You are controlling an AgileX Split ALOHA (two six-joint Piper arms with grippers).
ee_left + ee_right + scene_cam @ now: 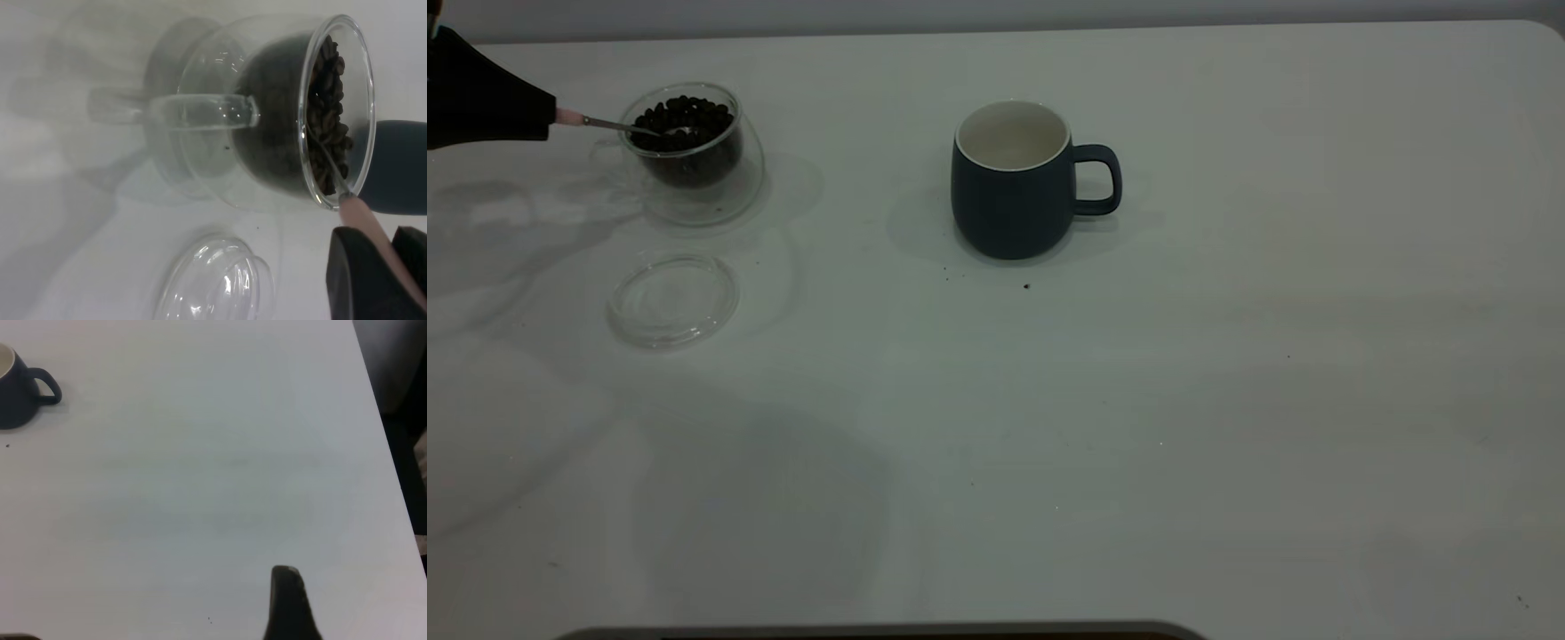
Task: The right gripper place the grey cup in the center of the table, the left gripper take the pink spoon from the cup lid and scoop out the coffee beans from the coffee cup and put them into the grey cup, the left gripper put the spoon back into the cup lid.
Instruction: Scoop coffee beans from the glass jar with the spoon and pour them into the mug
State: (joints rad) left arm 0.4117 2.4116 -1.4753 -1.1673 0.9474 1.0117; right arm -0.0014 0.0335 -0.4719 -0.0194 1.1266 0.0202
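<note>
Gripping the slim pink-handled metal spoon (pixel 363 217), my black left gripper (pixel 377 273) dips its bowl into dark beans (pixel 683 120) inside the clear glass cup (pixel 694 151); right claw is open.

Dim, even light leaves the white surface (pixel 1227 400) greyish, with soft blurred shadows spreading at the exterior view's left and lower left, faint glints on the coffee cup (pixel 694 151) and cup lid (pixel 673 298), and the left end effector (pixel 373 280) out of focus close up.

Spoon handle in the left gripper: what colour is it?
Pale pink, with a metal neck; the pink spoon shows best in the left wrist view.
</note>
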